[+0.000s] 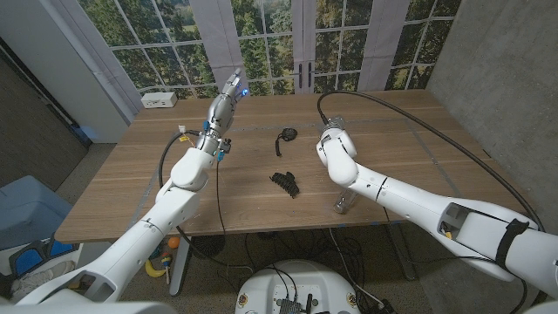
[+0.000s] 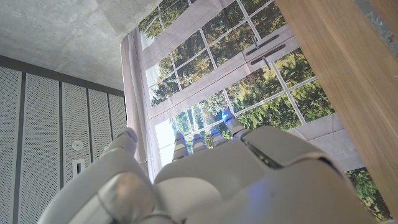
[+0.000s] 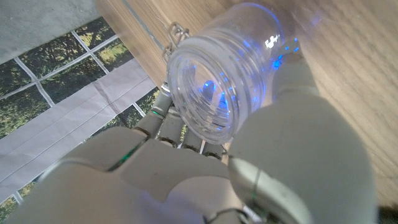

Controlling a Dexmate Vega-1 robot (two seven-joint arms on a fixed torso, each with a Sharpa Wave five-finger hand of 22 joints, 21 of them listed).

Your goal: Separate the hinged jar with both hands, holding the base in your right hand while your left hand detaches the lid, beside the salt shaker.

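A: Head view — where are the hands?

B: Left hand (image 1: 228, 94) is raised over the table's (image 1: 113, 187) far left, fingers straight and close together, holding nothing. Right hand (image 1: 332, 139) is low over the middle.

A: And the jar?

B: Right wrist view shows the clear jar base (image 3: 230, 68) gripped in the right hand, mouth open, wire hinge at its rim. A coiled black cord (image 1: 285, 135) lies on the table between the hands; a dark object (image 1: 284, 182) lies nearer. A shaker (image 1: 343, 205) stands by the near edge, beneath the right arm.
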